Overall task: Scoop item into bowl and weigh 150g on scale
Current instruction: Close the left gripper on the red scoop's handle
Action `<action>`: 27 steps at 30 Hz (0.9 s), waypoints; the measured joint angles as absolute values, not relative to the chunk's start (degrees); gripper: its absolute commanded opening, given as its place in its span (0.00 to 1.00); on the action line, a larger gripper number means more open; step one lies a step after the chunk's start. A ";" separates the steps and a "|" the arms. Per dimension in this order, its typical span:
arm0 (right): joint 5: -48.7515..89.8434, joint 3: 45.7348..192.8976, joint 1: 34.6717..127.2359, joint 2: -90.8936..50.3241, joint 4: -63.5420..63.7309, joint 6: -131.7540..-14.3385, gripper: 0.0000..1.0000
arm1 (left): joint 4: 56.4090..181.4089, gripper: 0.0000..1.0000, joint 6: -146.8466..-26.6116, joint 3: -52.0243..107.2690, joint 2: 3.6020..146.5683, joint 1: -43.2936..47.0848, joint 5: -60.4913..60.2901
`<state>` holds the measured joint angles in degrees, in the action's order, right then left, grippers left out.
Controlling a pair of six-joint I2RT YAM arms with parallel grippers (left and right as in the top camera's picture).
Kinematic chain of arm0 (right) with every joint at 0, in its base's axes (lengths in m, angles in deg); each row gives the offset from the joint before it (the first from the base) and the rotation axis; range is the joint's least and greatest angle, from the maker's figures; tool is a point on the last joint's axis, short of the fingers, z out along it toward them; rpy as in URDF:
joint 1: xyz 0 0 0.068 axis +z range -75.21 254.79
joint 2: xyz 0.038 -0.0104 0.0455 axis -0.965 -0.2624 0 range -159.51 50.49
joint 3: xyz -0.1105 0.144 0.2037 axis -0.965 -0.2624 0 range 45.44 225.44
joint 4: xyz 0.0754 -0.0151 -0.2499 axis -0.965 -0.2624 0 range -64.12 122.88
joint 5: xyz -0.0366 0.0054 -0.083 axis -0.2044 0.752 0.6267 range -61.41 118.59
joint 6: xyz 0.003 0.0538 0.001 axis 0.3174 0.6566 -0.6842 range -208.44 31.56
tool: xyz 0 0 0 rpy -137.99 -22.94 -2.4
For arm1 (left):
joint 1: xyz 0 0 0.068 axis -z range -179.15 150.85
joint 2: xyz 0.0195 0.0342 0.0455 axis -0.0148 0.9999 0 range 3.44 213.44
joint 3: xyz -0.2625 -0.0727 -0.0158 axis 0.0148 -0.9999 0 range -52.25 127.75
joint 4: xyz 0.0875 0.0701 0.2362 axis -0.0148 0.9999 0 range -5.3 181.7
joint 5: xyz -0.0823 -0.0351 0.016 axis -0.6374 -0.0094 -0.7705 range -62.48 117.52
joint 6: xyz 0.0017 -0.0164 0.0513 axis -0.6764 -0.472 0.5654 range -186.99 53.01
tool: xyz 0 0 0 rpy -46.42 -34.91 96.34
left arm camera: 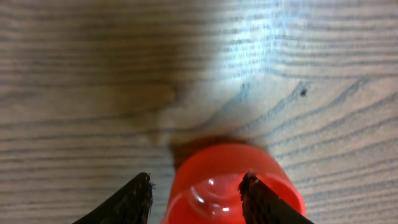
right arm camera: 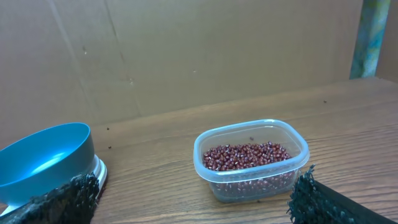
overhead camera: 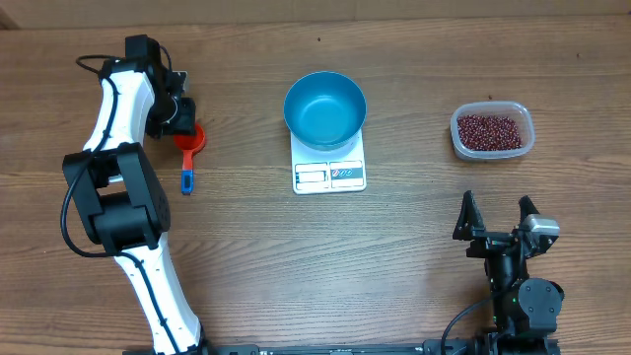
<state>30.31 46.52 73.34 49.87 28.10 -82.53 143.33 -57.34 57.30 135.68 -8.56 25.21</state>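
One blue bowl (overhead camera: 325, 108) on one kitchen scale (overhead camera: 329, 176), display nearward; one tub (overhead camera: 456, 129) of beans (overhead camera: 490, 130). Left gripper (left arm camera: 198, 180) part-open over scoop (left arm camera: 217, 163); right gripper (overhead camera: 496, 215) wide.

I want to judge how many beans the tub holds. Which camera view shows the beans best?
The right wrist view: the beans lie close and mid-frame in the clear tub, single beans distinct. The overhead view shows them only as a small maroon patch at the far right. The left wrist view shows none, only the red scoop.
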 measured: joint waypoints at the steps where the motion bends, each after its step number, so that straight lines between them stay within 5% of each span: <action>1: 30.33 46.52 73.34 49.84 28.08 -82.49 1.00 | 143.03 0.48 -57.34 57.30 135.68 -8.56 25.21; 11: 30.31 46.52 73.34 49.87 28.10 -82.53 1.00 | 141.06 0.40 -57.32 56.63 135.68 -8.54 25.21; 20: 30.31 46.52 73.34 49.87 28.10 -82.49 1.00 | 142.42 0.21 -57.36 54.79 135.84 -8.54 25.19; 23: 30.33 46.52 73.34 49.87 28.10 -82.51 1.00 | 142.37 0.04 -57.76 54.79 135.84 -8.54 25.21; 27: 30.31 46.52 73.34 49.87 28.10 -82.51 1.00 | 142.39 0.04 -58.04 54.79 135.84 -8.54 25.14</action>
<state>30.31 46.52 73.34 49.87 28.10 -82.51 142.39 -58.04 54.79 135.84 -8.54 25.14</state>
